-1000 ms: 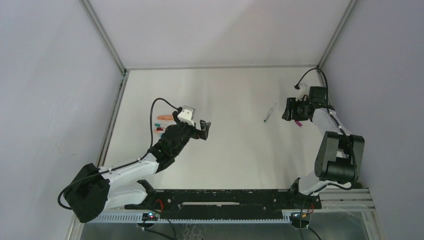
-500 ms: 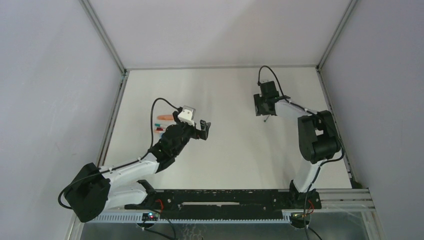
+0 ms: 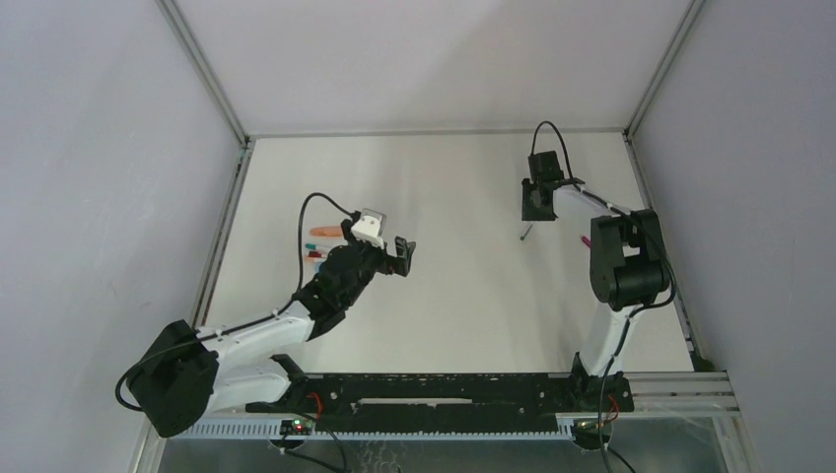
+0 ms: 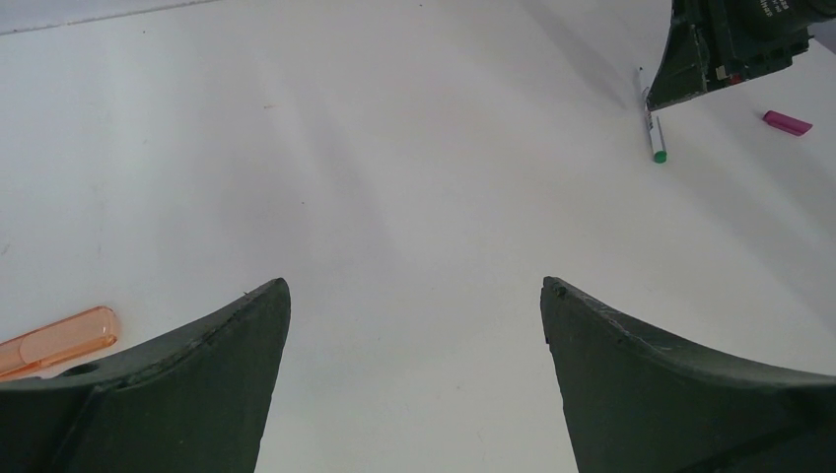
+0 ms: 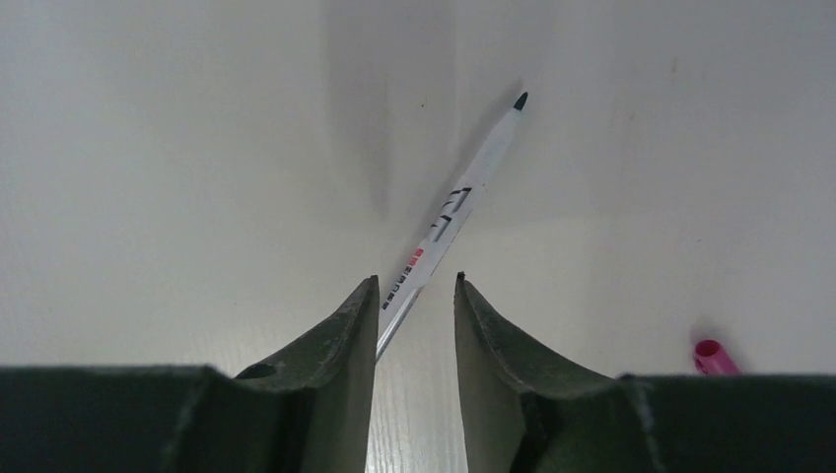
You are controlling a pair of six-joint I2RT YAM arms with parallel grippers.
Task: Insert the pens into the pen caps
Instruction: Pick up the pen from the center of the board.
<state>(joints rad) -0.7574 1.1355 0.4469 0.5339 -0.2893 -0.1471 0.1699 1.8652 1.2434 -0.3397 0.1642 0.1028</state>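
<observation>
One pen (image 5: 449, 212) beneath narrow right gripper (image 5: 416, 281), magenta cap (image 5: 712, 357) nearby, left gripper (image 4: 414, 286) wide.

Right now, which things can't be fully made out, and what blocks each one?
Pen: right wrist view, rear end hidden behind the right gripper's fingers.
Magenta cap: right wrist view, lower part behind a finger.
Orange cap: left wrist view, cut by the left edge and the left gripper's finger.
Red and teal items by the left arm: top view, too small to identify.
</observation>
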